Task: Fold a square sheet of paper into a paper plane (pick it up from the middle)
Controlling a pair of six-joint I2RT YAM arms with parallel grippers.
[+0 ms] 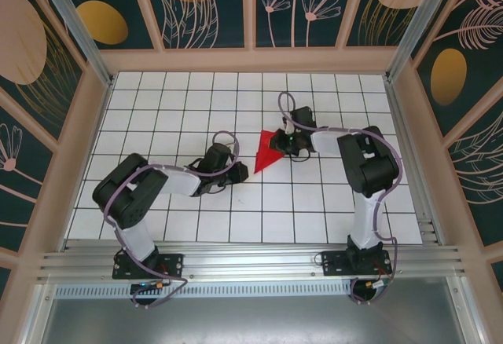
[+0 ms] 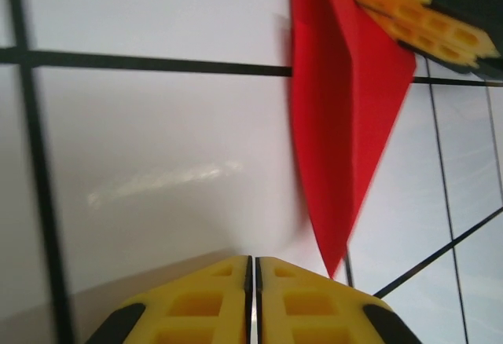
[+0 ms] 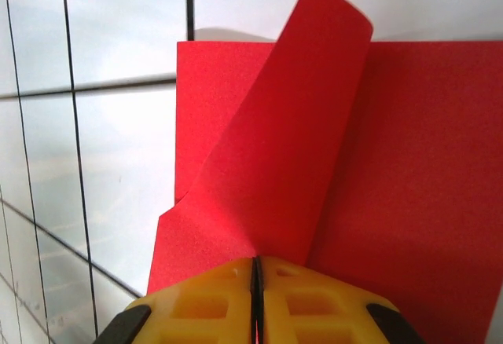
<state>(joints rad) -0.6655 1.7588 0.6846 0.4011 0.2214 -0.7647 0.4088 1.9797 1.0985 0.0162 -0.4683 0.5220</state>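
The red sheet of paper (image 1: 266,154) lies on the white grid table, folded into a pointed wedge whose tip aims toward the near left. My right gripper (image 1: 285,144) is shut on its wide far end. In the right wrist view a flap of the paper (image 3: 299,148) curls up from the closed fingertips of the right gripper (image 3: 256,262) over the flat layer. My left gripper (image 1: 233,174) rests just left of the paper's tip, slightly open with nothing in it. In the left wrist view the left gripper (image 2: 254,259) sits close beside the red paper's (image 2: 346,124) point, and the right gripper's yellow fingers (image 2: 420,22) press on the paper beyond.
The white tiled table (image 1: 173,116) is fenced by a wooden frame with patterned panels. An aluminium rail (image 1: 251,261) carrying both arm bases runs along the near edge.
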